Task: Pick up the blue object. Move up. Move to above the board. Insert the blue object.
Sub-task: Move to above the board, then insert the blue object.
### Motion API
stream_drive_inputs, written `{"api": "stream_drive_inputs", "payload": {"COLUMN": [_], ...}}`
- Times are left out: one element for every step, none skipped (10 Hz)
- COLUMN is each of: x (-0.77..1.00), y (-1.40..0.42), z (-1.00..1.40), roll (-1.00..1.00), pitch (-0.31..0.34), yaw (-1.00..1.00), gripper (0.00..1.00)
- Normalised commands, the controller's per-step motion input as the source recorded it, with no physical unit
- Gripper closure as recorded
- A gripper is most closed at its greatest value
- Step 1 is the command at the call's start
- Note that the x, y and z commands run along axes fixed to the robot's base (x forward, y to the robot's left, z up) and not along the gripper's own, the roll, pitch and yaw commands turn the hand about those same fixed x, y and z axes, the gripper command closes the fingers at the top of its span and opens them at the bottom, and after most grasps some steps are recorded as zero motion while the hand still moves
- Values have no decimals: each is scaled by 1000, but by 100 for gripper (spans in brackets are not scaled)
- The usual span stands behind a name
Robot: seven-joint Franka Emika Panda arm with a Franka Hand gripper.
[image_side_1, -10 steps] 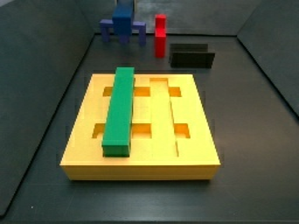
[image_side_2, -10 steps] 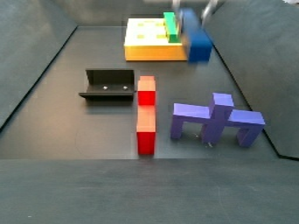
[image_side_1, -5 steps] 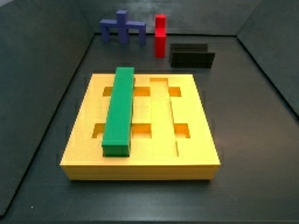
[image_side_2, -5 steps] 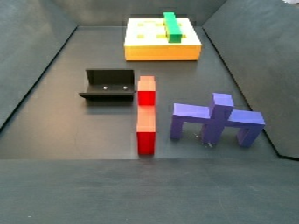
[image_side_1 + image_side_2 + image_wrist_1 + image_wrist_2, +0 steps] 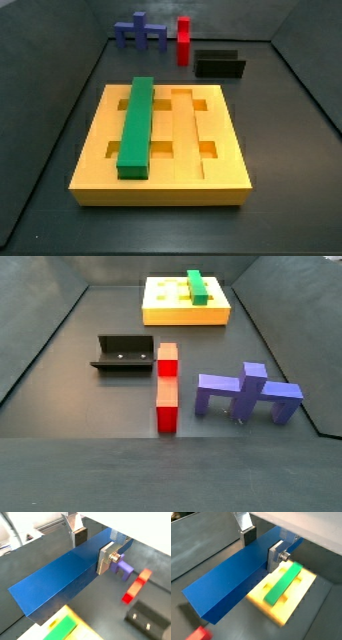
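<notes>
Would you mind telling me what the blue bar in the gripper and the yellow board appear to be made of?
The blue object, clamped in the gripper in both wrist views, looks like smooth, slightly glossy plastic, with even colour and soft sheen. The board looks like matte plastic or painted block, with uniform yellow and crisp cut-outs. Neither is certain.

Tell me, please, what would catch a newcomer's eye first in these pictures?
In both wrist views, the long dark blue rectangular bar fills the frame, clamped between the gripper's silver fingers, high above the floor. In a side view, the large yellow grooved board dominates, with a green bar lying in one groove; neither side view shows the gripper.
</notes>
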Motion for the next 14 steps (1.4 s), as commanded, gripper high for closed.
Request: {"api": "stream_drive_inputs", "payload": {"x": [385, 452, 250, 130, 0, 0, 0, 0, 0, 0, 0, 0, 0, 0], "y": [-1400, -1400, -672, -183, 0, 0, 0, 0, 0, 0, 0, 0, 0, 0], "z": [240, 247, 118, 45, -6, -6, -6, -9, -11, -17, -17, -20, -17, -20], "roll": [28, 19, 33, 44, -1, 0, -6, -3, -10, -10, -14, -13, -14, -13], "pitch": [169, 149, 146, 138, -41, -36, -41, -50, -56, -60, -60, -60, -60, -60], "yaw": [7, 8, 8, 5, 0, 0, 0, 0, 0, 0, 0, 0, 0, 0], "gripper": [100, 100, 100, 100, 100, 100, 100, 100, 100, 100, 100, 100, 100, 100]}}
